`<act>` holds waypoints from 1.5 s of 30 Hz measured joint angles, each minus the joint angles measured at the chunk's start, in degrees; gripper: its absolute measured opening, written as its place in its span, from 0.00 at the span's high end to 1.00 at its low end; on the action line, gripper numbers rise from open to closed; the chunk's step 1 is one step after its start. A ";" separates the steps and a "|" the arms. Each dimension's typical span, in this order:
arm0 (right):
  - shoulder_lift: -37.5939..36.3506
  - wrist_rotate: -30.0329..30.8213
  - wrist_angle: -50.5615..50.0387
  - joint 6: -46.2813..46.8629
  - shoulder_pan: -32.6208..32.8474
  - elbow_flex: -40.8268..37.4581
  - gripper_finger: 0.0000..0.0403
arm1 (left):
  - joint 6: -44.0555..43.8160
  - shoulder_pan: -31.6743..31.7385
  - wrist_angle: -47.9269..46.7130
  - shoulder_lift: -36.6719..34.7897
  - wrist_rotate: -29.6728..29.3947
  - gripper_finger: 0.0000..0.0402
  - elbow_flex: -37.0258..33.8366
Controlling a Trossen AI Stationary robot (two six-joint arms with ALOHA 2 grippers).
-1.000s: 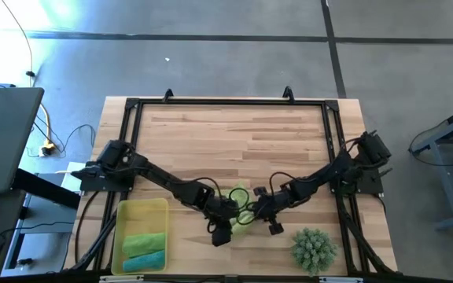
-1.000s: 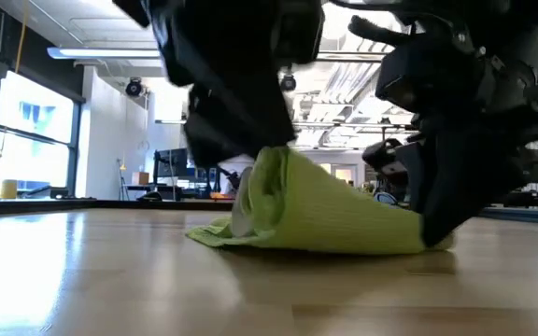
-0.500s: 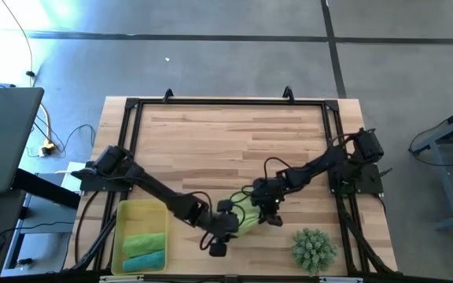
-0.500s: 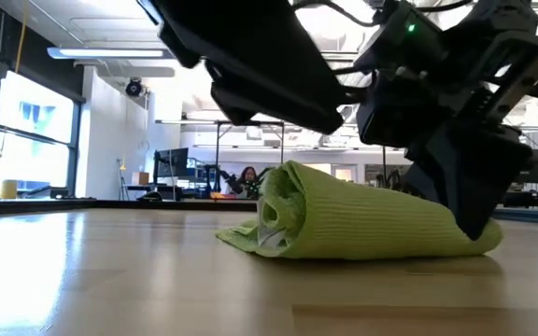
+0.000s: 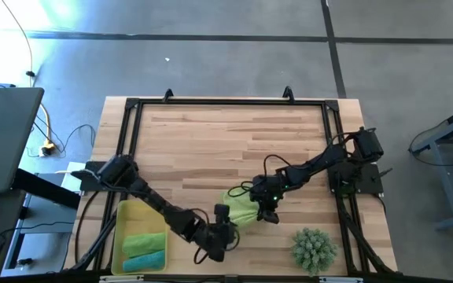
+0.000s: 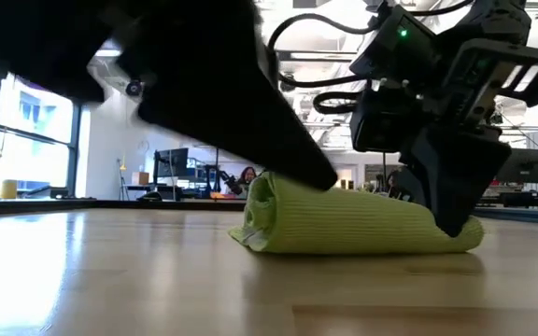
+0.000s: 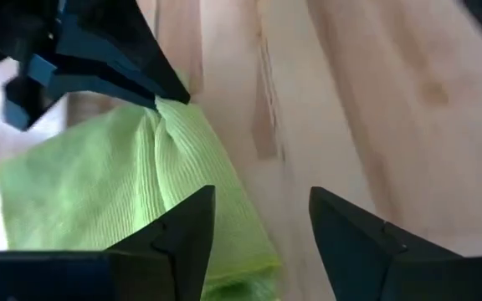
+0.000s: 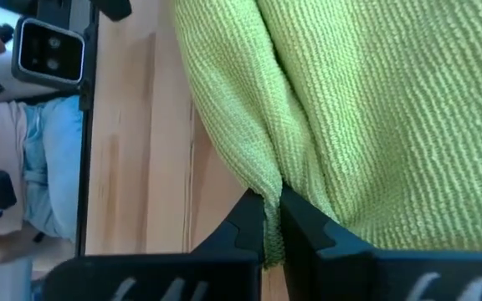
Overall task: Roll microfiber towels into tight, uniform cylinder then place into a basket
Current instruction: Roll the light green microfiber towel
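A lime green microfiber towel [image 5: 242, 208], loosely rolled, lies on its side on the wooden table [image 5: 234, 134] toward the near edge. In the low view, the roll [image 6: 362, 224] is level on the wood. My right gripper [image 8: 272, 221] is shut on its right end. My left gripper [image 7: 262, 226] stands open at the roll's near left end [image 5: 225, 224], with the towel [image 7: 99, 192] just beyond its fingers. The yellow basket [image 5: 120, 212] sits at the near left, holding a green rolled towel [image 5: 144, 242] and a teal one [image 5: 144, 259]. My right gripper pinches a narrow fold of the towel [image 8: 272, 196] between its two fingertips, at the roll's right end [image 6: 465, 238]. The fingers slant down from the table's far right. The roll rests on the table along its whole length. My left gripper: one finger [image 7: 182, 238] overlaps the towel's corner, and I cannot tell whether it touches.
A spiky green ball-shaped plant [image 5: 314, 248] stands at the near right, close to the right gripper. The table's far half is bare wood inside a black frame [image 5: 226, 102]. A laptop [image 5: 2, 134] and cables lie off the table's left.
My left gripper has come off the roll's left end and opened wider, rolling its wrist. My right gripper has turned, keeping its pinch. The roll has turned over and lies flatter, its loose flap tucked under.
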 joint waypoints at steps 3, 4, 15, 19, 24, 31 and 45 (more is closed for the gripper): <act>0.00 0.10 0.09 1.48 -0.39 0.00 0.99 | 1.18 -0.64 -0.17 0.98 -4.09 0.54 0.00; 0.00 0.14 0.14 1.87 -0.46 0.00 0.99 | 1.20 -0.59 -0.45 1.32 -4.44 0.54 0.00; 0.00 0.49 0.68 0.95 -0.51 0.04 0.99 | -7.68 0.83 -1.98 5.06 -3.42 0.54 0.20; 0.00 0.57 0.79 0.46 -0.30 0.04 0.99 | -18.55 1.98 -3.38 4.84 -2.37 0.58 0.20; -0.04 0.48 0.73 -0.50 -0.30 0.04 0.99 | -28.23 3.98 -3.84 4.49 7.15 0.72 0.26; -0.04 -0.05 0.67 -3.22 -0.15 0.20 0.99 | -35.80 6.34 -0.15 3.38 26.11 0.97 0.15; -0.11 0.11 0.39 -17.51 4.14 0.31 0.99 | -45.99 9.15 3.51 2.68 41.27 0.98 -0.01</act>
